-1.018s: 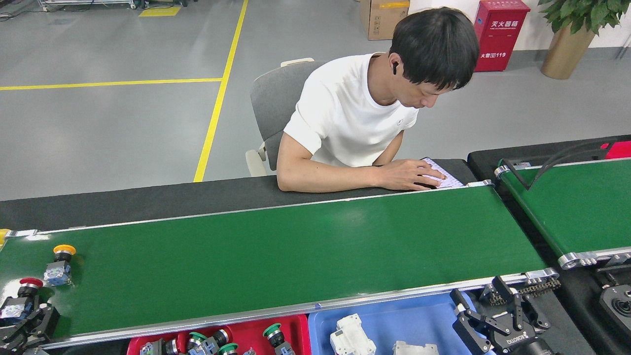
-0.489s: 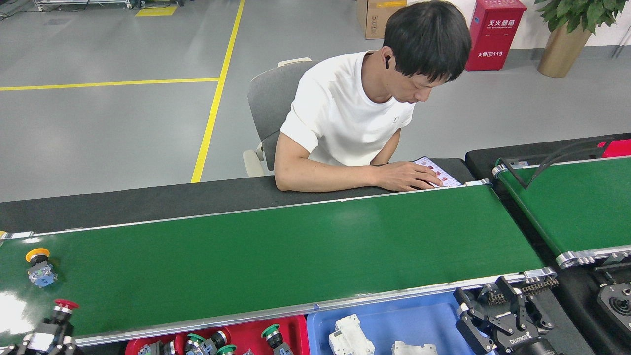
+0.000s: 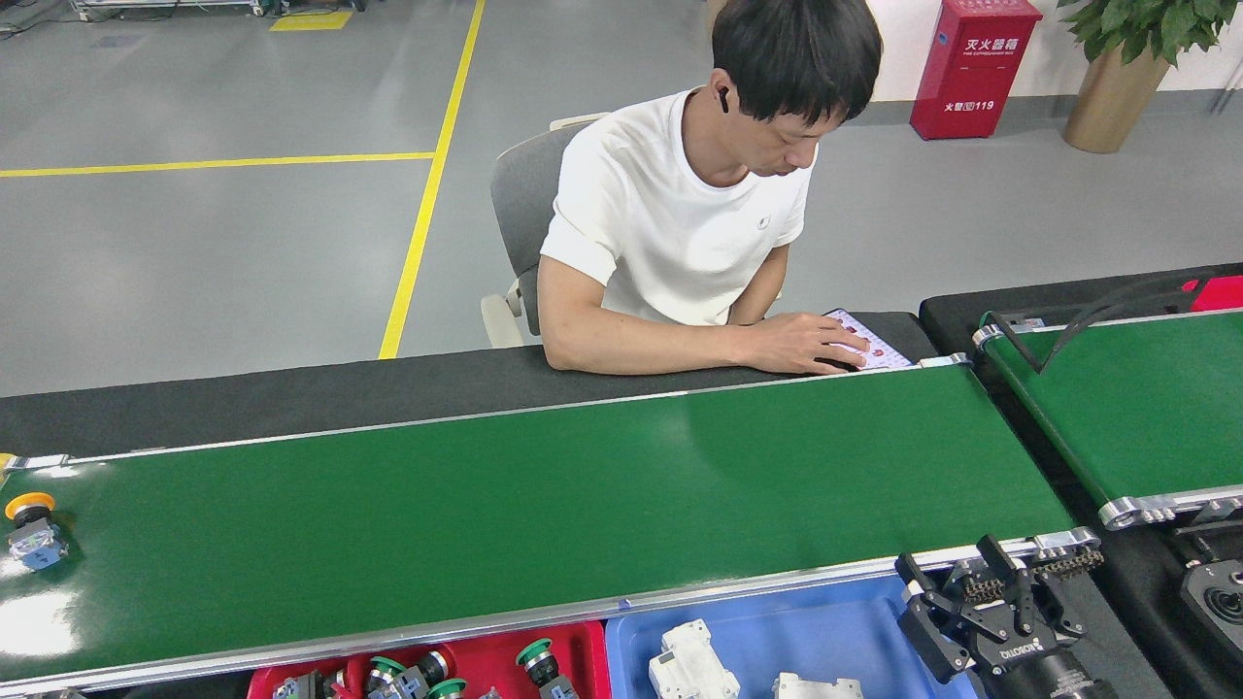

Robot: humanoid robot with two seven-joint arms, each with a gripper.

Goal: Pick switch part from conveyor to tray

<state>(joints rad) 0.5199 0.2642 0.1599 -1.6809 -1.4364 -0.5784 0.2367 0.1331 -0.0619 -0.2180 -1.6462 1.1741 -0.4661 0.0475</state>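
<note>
Grey factory floor with yellow lines fills the upper left of the frame behind the seated person [image 3: 680, 223]. At lower right the right gripper [image 3: 957, 607] hangs with its fingers spread wide and empty over the blue tray [image 3: 825, 631], just beside the conveyor [image 3: 544, 515] near rail; the left gripper is out of view. One yellow-capped switch part [image 3: 31, 529] stands at the belt's far-left edge, the rest of the belt open. Two white parts lie in the blue tray; the red tray [image 3: 486, 660] holds several green-capped switches. Since a second ago the red-capped switch has left the belt and the yellow one has drifted left.
</note>
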